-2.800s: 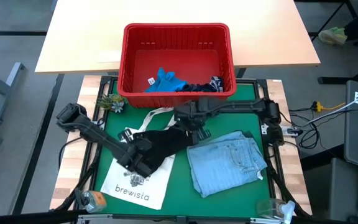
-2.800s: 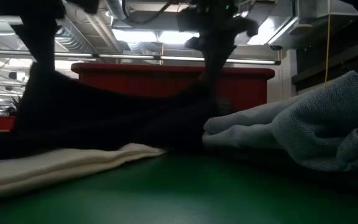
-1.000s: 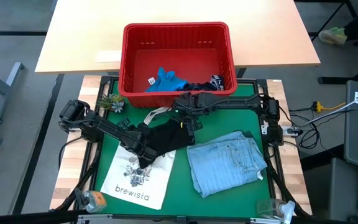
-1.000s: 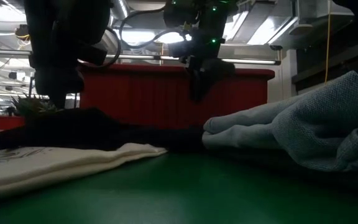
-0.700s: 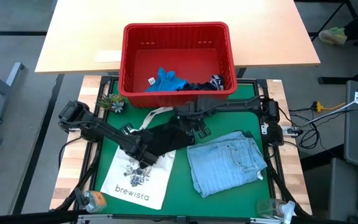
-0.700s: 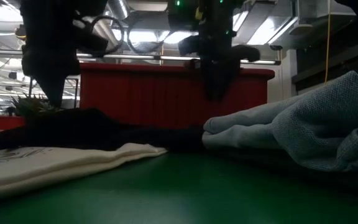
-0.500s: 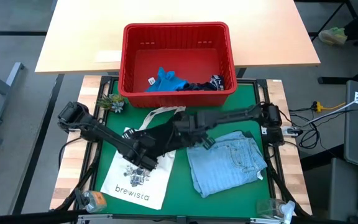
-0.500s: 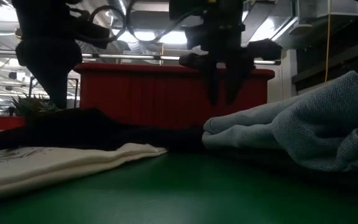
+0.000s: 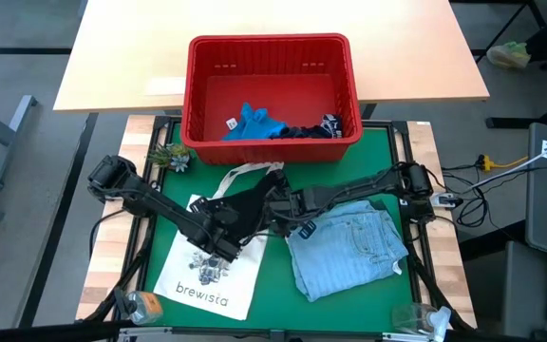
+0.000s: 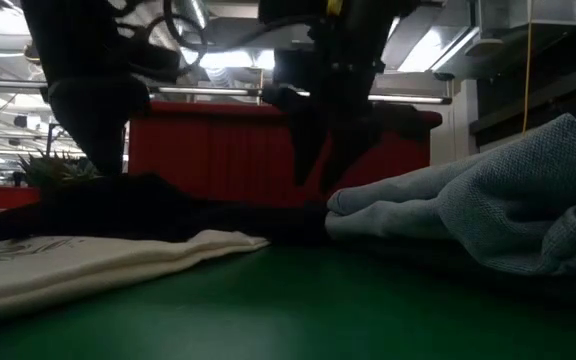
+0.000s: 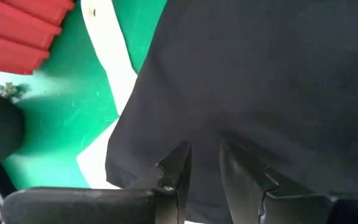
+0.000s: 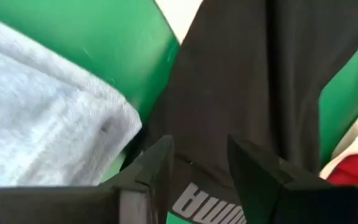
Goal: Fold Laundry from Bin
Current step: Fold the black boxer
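Observation:
A dark garment (image 9: 250, 204) lies flat, partly on the white tote bag (image 9: 202, 285) and partly on the green mat. My left gripper (image 11: 205, 152) hangs open over its edge on the tote bag side. My right gripper (image 12: 199, 146) stands open over the garment's other end, where a white logo (image 12: 207, 202) shows. That end lies beside the folded light blue jeans (image 9: 349, 249). The red bin (image 9: 269, 43) at the far edge holds a bright blue garment (image 9: 252, 123) and a dark navy one (image 9: 316, 128).
A small green plant (image 9: 171, 157) sits at the mat's far left corner. A bottle (image 9: 145, 306) stands at the near left and a clear object (image 9: 425, 318) at the near right. Bare green mat (image 9: 387, 152) lies between the bin and the jeans.
My right gripper has swung from the bin's front wall toward the near edge and come down over the dark garment beside the jeans, rolling as it went. The dark garment was held up between my grippers and has been laid down.

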You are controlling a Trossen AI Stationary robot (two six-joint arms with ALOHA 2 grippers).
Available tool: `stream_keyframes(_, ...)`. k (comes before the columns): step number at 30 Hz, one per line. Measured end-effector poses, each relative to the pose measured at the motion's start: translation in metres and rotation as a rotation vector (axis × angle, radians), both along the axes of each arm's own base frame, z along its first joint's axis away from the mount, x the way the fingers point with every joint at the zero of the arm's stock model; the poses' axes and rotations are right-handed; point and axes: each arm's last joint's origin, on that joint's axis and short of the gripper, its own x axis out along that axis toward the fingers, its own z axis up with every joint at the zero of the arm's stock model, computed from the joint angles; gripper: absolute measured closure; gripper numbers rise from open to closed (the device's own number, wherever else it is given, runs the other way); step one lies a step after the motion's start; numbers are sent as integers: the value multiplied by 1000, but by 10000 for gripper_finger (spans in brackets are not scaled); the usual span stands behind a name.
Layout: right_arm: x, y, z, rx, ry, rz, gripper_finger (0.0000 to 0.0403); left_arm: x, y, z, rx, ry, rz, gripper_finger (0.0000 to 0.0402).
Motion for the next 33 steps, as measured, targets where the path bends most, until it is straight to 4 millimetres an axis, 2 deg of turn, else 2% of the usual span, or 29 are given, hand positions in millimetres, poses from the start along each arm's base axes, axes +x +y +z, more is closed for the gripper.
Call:
stream_keyframes(8, -11, -21, -25, 26, 68, -73, 252, -1, 16, -8, 25, 34, 41, 321)
stream_keyframes(14, -22, -25, -48, 65, 106, -74, 252, -17, 35, -35, 42, 109, 81, 321)
stream_keyframes(19, -27, -24, -54, 65, 125, -73, 252, -26, 49, -49, 32, 158, 132, 321)
stream_keyframes(26, -28, -24, -55, 71, 132, -72, 252, -32, 66, -49, 38, 249, 198, 322)
stream_keyframes(33, -29, -24, -56, 71, 139, -72, 252, -40, 72, -37, 84, 398, 216, 322)
